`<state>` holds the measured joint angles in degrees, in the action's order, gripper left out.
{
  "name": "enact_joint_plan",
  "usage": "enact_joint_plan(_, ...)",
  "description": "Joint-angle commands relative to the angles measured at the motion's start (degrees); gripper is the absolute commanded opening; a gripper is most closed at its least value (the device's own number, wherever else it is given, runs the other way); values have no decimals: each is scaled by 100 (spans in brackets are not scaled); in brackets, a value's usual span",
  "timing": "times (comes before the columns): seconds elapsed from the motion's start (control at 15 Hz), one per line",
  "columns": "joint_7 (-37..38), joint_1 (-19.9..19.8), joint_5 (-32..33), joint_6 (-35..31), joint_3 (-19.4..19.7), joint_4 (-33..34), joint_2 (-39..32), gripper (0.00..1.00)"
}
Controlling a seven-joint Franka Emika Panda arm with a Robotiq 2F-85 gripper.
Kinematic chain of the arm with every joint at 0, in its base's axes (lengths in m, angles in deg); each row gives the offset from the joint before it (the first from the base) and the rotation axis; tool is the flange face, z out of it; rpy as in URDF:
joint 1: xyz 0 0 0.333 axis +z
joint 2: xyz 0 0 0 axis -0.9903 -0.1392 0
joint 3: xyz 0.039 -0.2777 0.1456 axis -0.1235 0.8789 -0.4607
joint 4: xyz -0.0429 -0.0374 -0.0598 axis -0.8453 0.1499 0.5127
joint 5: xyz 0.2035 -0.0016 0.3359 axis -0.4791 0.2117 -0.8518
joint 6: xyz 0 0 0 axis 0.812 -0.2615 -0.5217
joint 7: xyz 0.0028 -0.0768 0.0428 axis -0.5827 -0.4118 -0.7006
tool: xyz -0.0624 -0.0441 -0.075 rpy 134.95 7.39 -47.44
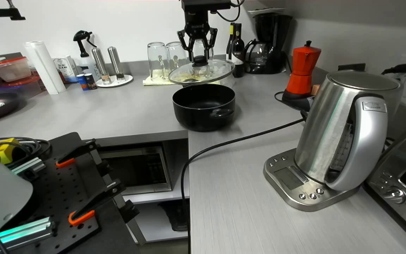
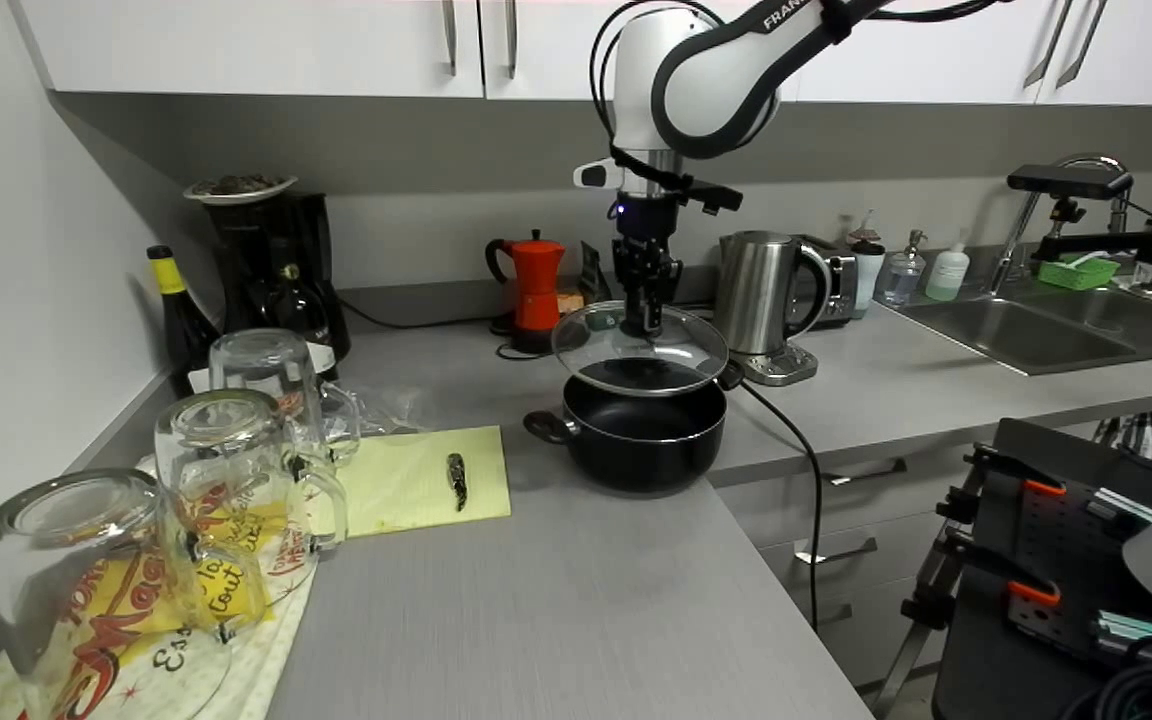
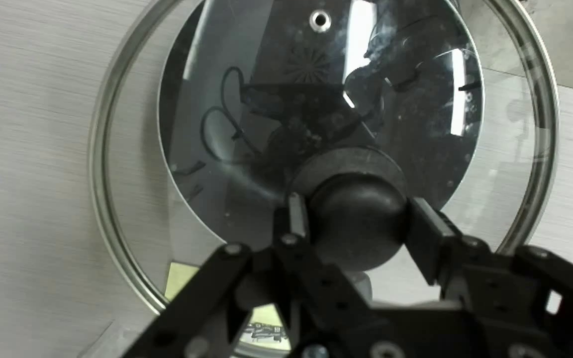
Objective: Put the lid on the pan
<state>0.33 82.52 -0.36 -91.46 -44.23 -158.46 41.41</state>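
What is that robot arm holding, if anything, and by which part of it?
The clear glass lid, by its black knob, which the tool grips from both sides.

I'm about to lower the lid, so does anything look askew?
Yes: in an exterior view, the lid in the gripper hangs tilted, one edge higher, while the pan below sits level.
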Motion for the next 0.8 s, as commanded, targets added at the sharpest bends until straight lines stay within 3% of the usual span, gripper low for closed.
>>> enact_joint_plan(0.0,-23,-5,-91,145,39,359,-274,26)
enact_joint_plan(0.73,25,-91,-42,95,122,950,-1052,26)
